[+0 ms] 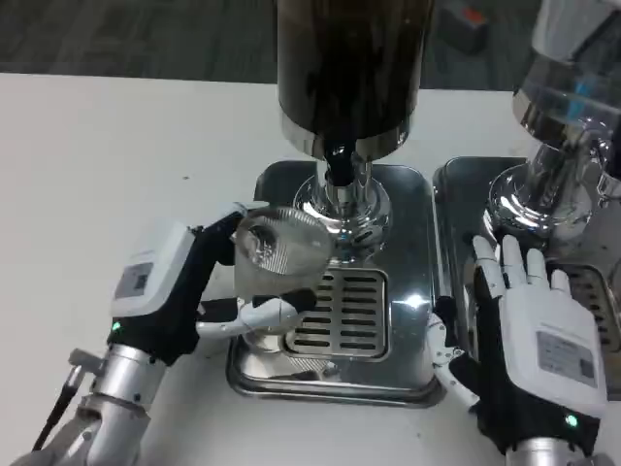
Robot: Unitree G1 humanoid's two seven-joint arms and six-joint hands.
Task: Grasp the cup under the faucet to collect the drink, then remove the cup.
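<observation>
Left robot hand [194, 291]: gripping tilted clear cup [277, 254] beside faucet [340, 165].
Right robot hand [529, 330]: spread, empty, resting on tray [408, 291].
Risk: tilt could spill drink onto tray.

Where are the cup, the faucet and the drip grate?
cup [277, 254]: head view, on its clear ribbed wall, held in the left hand [179, 286].
faucet [339, 165]: head view, on the black spout under the dark dispenser tank.
drip grate [344, 311]: head view, on the middle of its slots.
</observation>
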